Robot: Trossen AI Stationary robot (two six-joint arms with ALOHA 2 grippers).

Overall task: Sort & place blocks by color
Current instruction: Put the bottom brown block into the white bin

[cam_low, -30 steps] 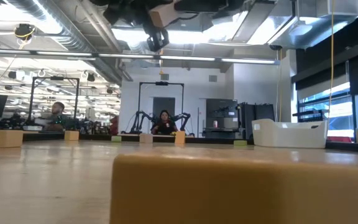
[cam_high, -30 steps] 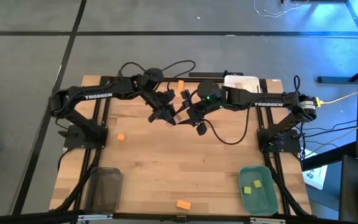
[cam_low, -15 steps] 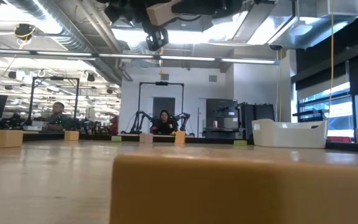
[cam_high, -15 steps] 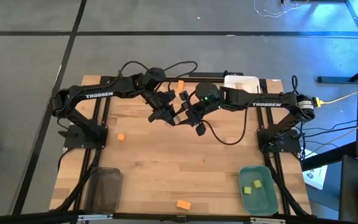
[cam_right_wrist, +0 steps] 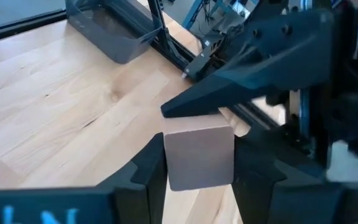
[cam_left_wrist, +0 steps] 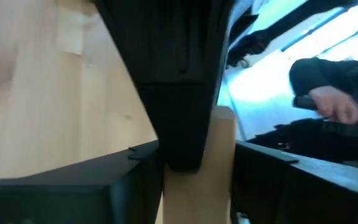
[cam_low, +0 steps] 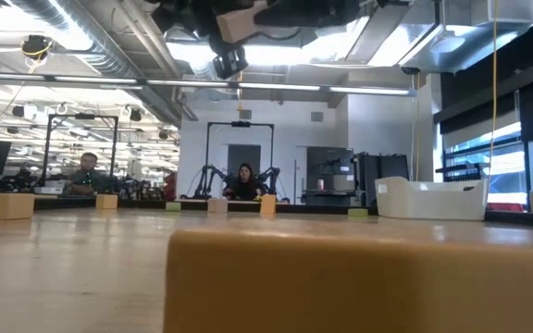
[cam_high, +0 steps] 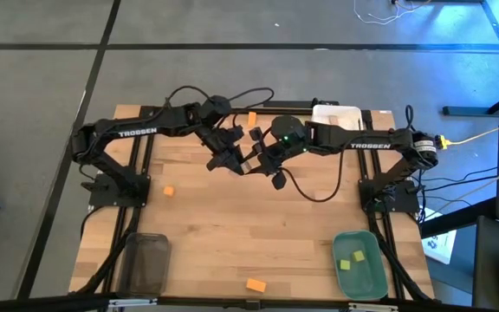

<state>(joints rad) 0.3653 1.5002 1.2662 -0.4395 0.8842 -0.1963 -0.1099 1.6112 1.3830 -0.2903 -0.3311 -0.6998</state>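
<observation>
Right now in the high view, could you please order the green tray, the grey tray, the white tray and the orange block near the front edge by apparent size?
1. Green tray and grey tray: look alike, unranked.
2. White tray, partly hidden by the right arm, so unsure.
3. Orange block, clearly smallest.

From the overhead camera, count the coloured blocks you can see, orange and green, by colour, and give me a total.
Small orange blocks: 3
Small light green blocks: 2, both in the green tray
Total: 5
</observation>
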